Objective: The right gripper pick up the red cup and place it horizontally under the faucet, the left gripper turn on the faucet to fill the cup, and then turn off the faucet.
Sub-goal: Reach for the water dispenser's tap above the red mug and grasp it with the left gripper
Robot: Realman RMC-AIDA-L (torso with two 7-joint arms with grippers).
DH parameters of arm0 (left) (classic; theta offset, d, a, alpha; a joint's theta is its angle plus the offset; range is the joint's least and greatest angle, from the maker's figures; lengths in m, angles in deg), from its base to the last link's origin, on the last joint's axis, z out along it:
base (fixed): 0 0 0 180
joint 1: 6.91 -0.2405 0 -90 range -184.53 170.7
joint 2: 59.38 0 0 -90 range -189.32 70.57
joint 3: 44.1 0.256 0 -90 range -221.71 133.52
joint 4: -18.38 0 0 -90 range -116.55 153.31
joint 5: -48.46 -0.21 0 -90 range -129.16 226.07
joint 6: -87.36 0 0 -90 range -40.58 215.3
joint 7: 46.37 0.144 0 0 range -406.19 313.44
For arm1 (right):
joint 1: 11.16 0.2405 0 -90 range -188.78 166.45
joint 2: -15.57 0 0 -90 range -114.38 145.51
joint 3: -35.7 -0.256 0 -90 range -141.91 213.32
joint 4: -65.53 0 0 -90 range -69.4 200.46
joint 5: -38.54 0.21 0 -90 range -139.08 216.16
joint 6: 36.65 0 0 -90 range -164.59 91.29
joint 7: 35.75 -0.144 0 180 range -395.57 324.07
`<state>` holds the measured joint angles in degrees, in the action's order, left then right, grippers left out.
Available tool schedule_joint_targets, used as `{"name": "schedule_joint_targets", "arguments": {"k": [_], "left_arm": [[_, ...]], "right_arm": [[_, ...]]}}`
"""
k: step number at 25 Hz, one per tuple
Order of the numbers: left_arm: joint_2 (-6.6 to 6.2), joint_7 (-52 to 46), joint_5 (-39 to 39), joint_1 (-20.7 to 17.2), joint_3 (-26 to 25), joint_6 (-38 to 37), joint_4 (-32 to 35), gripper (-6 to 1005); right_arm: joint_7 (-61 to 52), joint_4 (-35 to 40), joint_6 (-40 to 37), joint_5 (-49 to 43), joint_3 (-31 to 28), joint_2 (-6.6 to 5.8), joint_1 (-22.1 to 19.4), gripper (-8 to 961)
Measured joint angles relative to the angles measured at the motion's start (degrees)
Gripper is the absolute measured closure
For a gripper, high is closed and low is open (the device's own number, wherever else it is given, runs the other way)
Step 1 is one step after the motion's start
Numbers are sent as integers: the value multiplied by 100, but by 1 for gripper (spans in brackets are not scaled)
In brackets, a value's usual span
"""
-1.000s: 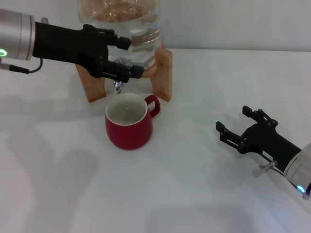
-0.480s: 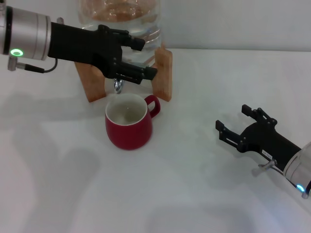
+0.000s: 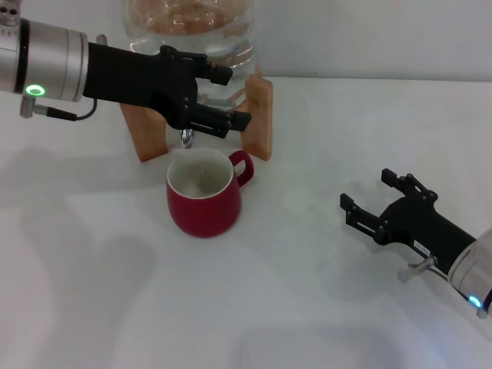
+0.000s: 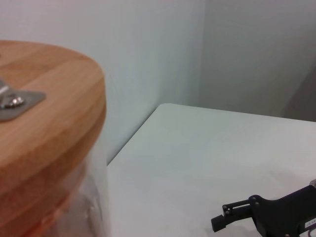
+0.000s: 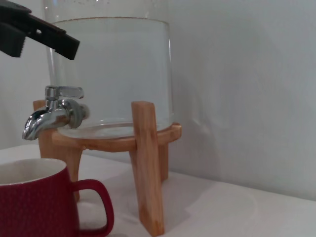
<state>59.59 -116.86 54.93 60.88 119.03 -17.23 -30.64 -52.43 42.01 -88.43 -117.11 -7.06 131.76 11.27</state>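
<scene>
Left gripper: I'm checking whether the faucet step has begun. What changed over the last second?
The left gripper has slid across toward the robot's right, in front of the glass jar and above the faucet, fingers open; it grips nothing yet. The red cup under the spout and the open right gripper, parked on the table, stayed put.

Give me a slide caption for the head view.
Left gripper open above the faucet, red cup beneath; right gripper open, resting aside.
</scene>
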Motion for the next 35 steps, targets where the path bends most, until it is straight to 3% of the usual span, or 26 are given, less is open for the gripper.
{"name": "schedule_joint_targets", "arguments": {"k": [35], "left_arm": [[3, -45, -473, 230, 0, 828, 602, 124]], "right_arm": [[-2, 11, -61, -1, 31, 0, -3, 78]]}}
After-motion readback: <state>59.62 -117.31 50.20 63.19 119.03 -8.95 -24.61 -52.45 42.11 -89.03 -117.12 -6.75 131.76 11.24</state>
